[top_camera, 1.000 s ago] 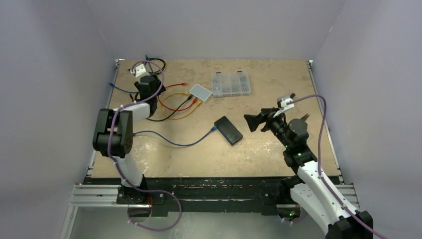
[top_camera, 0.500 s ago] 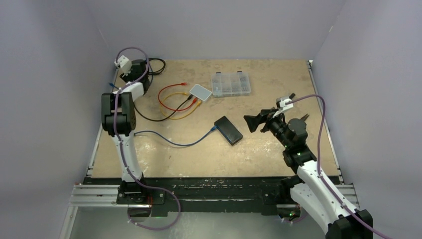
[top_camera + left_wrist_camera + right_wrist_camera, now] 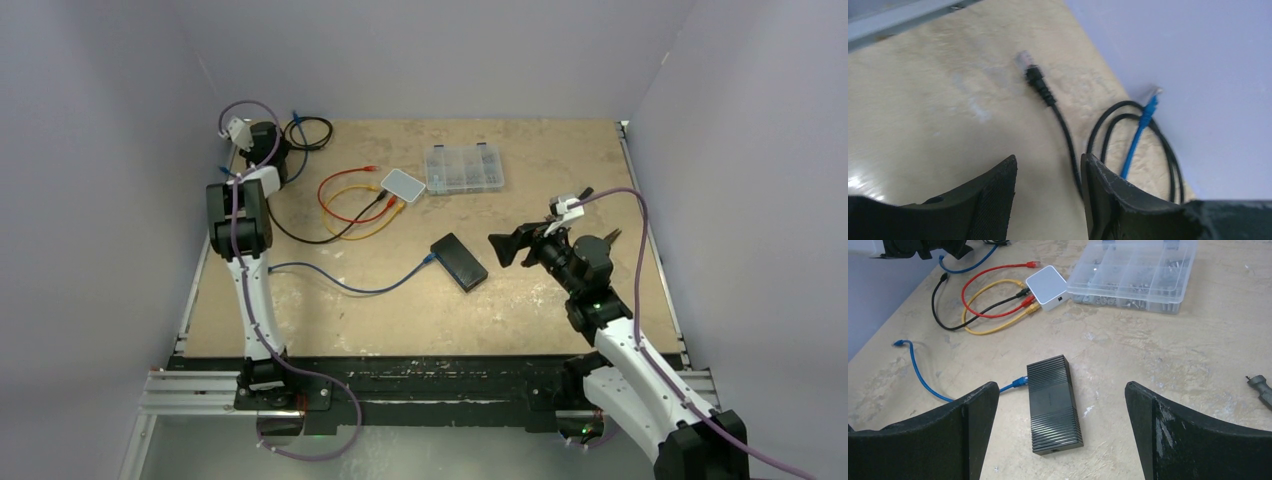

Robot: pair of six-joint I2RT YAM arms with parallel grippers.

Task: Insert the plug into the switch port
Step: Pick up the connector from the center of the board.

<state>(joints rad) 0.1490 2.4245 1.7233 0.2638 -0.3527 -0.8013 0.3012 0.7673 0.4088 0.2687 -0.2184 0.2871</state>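
The clear plug on a black cable lies loose on the tan tabletop in the far-left corner, close to the wall. Its black cable runs back toward the left gripper and passes along the inner edge of the gripper's right-hand finger. That gripper hangs low over the table with its fingers partly apart; bare table shows between them and they clamp nothing. Just beside the black cable's loops lies a blue cable end with a blue plug.

Nearer the middle of the table sits a small white square box with red, yellow and black cables plugged into one side. Just beside it on the right is a clear plastic compartment case. Nearer the arms lies a black ribbed rectangular box with a blue cable plugged into its left side. The right gripper hovers near that box with its fingers spread wide, holding nothing.
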